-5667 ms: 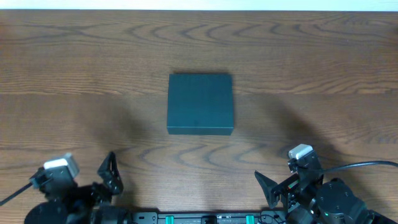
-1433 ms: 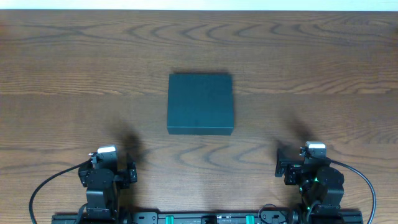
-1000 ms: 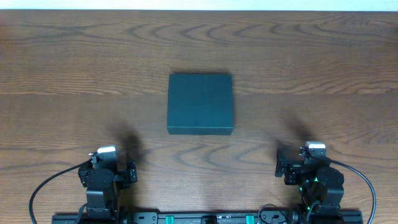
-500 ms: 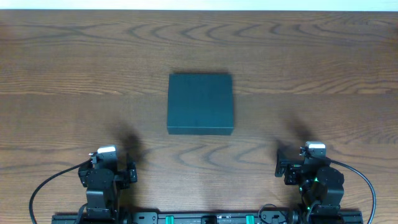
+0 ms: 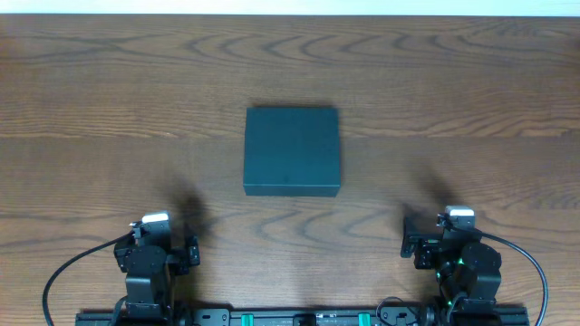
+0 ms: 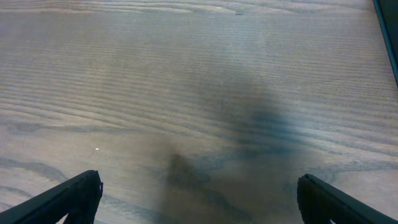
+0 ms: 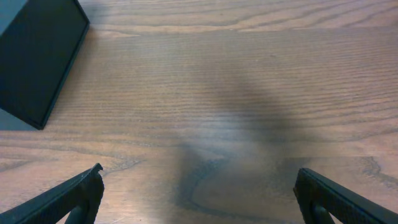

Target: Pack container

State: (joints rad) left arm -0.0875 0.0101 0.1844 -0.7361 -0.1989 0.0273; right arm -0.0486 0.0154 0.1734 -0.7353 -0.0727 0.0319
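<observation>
The container (image 5: 292, 151) is a dark teal-black box lying shut in the middle of the wooden table. Its near corner shows at the top left of the right wrist view (image 7: 37, 56), and a thin strip of it shows at the right edge of the left wrist view (image 6: 393, 25). My left gripper (image 6: 199, 179) is open over bare wood, well short of the box and to its left. My right gripper (image 7: 199, 171) is also open, nothing between its fingers, near the front edge and right of the box. In the overhead view both arms sit folded at the front, left (image 5: 152, 258) and right (image 5: 458, 254).
The wooden table (image 5: 109, 109) shows only bare wood around the box. A black rail with green marks (image 5: 299, 317) runs along the front edge between the two arm bases. Cables loop beside each arm.
Since the earliest frame both arms have turned from a splayed, higher pose to facing the box. Over the last second nothing has moved.
</observation>
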